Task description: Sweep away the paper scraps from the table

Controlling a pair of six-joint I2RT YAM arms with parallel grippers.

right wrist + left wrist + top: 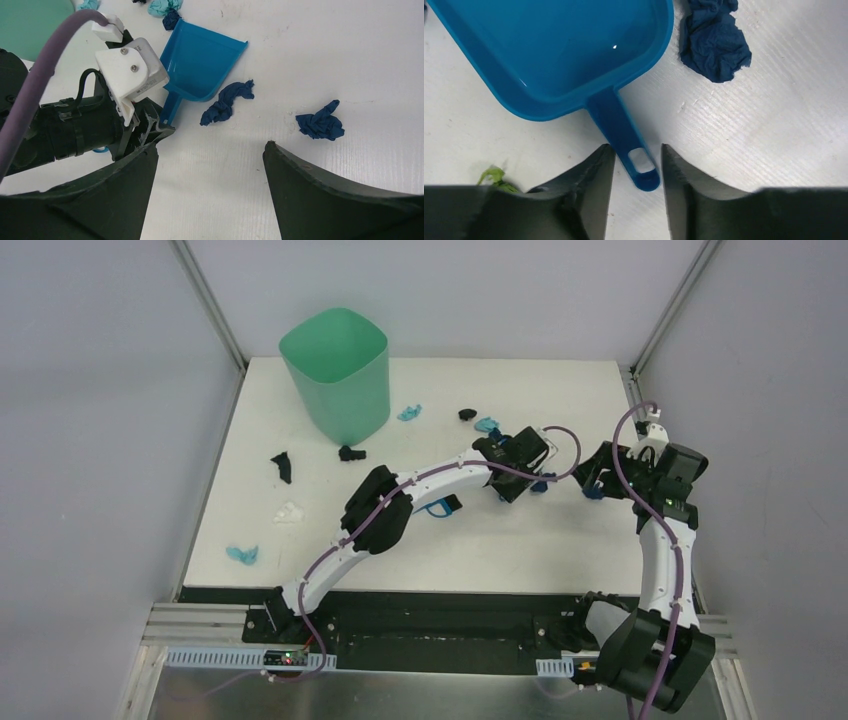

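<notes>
The table [520,540] carries scattered paper scraps: light blue [409,412], black [284,467], white [290,511] and dark blue [592,490]. My left gripper [512,480] is open. In the left wrist view its jaws [637,152] straddle the end of the blue dustpan's handle [621,130] without closing on it. A dark blue scrap [716,42] lies right of the dustpan [549,50], and an olive green scrap [494,177] lies at the left. My right gripper [210,150] is open and empty above bare table, with dark blue scraps [227,102] [320,125] ahead of it.
A mint-green bin [335,375] stands at the back left. A blue object [440,506], probably the brush, lies partly under the left arm. The two grippers are close together at the right middle. The left wrist [100,120] fills the left of the right wrist view.
</notes>
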